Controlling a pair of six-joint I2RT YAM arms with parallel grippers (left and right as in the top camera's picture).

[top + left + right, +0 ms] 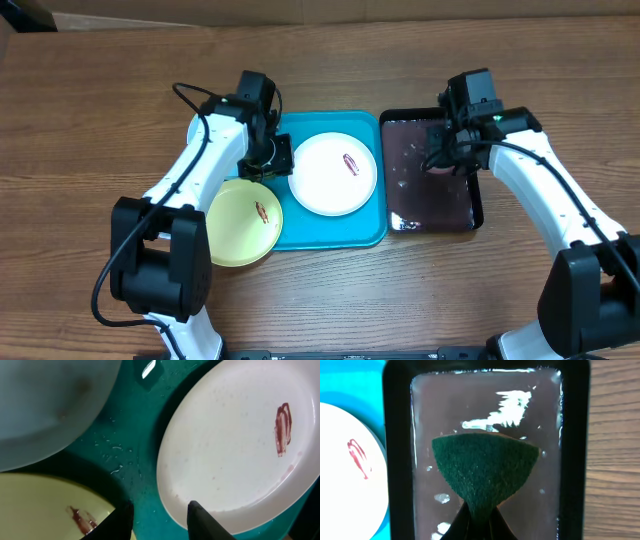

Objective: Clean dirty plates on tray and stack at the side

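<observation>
The turquoise tray (335, 236) holds the white plate (333, 173), which has a red-brown smear near its centre. The yellow-green plate (245, 222), also smeared, overlaps the tray's near edge. In the left wrist view the light blue plate (45, 405) fills the top left corner. My left gripper (159, 515) is open low over the wet tray floor (135, 435), one finger by the yellow-green plate (45, 505) and the other over the near rim of the white plate (235, 435). My right gripper (479, 525) is shut on a green sponge (482, 470) above the black tray (397, 460).
The black tray (476, 215) lies just right of the turquoise one and holds a film of brownish water. Both arms reach in from the near side. Bare wooden table (100, 90) surrounds the trays.
</observation>
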